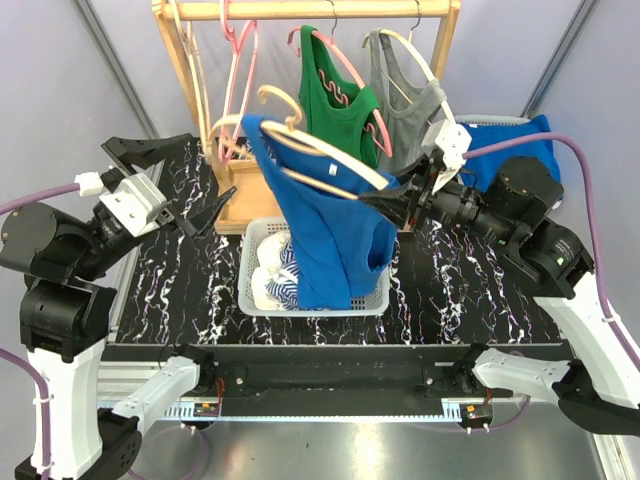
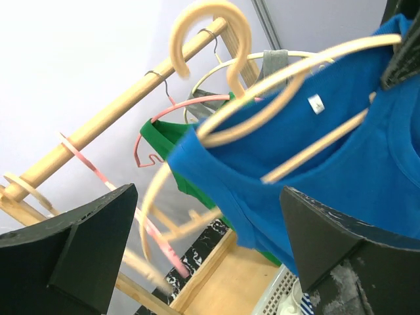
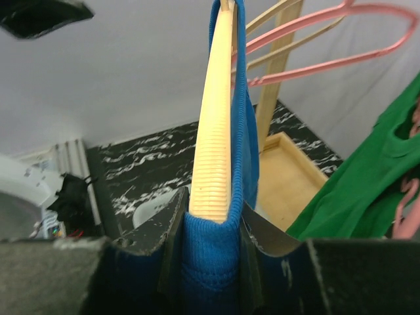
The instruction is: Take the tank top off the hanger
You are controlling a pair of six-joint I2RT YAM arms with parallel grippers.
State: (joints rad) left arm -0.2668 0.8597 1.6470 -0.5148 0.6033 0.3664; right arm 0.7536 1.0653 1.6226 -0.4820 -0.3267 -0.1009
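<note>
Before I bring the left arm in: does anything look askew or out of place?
The cream hanger with the blue tank top is off the rail, slanted over the white basket. The right gripper pinches hanger and fabric together, which may hinder pulling it free.

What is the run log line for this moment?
right gripper: shut on hanger end and blue tank top | left gripper: open, holding nothing | blue tank top: on hanger, above basket
</note>
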